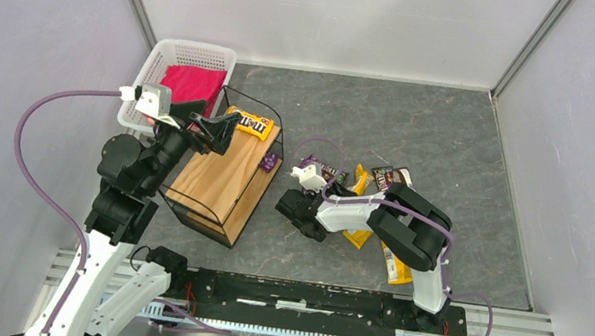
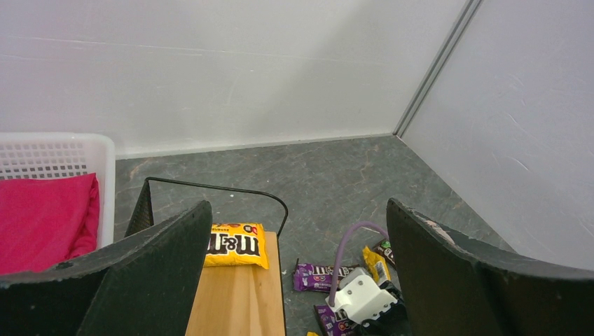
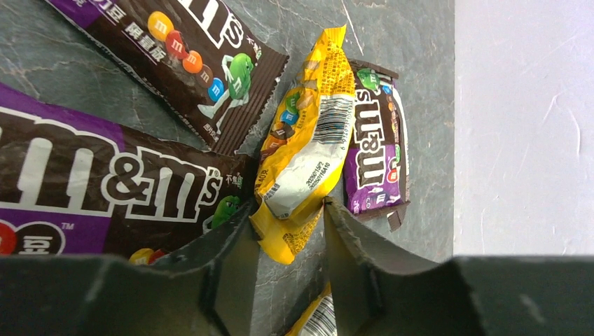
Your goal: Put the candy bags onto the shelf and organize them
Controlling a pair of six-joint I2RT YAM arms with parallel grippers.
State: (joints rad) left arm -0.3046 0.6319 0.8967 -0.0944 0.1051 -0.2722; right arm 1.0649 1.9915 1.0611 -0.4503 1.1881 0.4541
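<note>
Candy bags [image 1: 388, 178] lie loose on the counter [image 1: 421, 123] right of the shelf [image 1: 219, 179]. Right pincer [image 3: 286, 210], half-closed, straddles the end of a yellow bag [image 3: 301, 140] to lift it; grip unclear. Left pincer [image 2: 298, 206] gapes empty.

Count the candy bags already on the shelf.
1: a yellow bag on the top plank of the shelf, at its far end. A purple packet by its right side may sit on a lower tier, mostly hidden.
</note>
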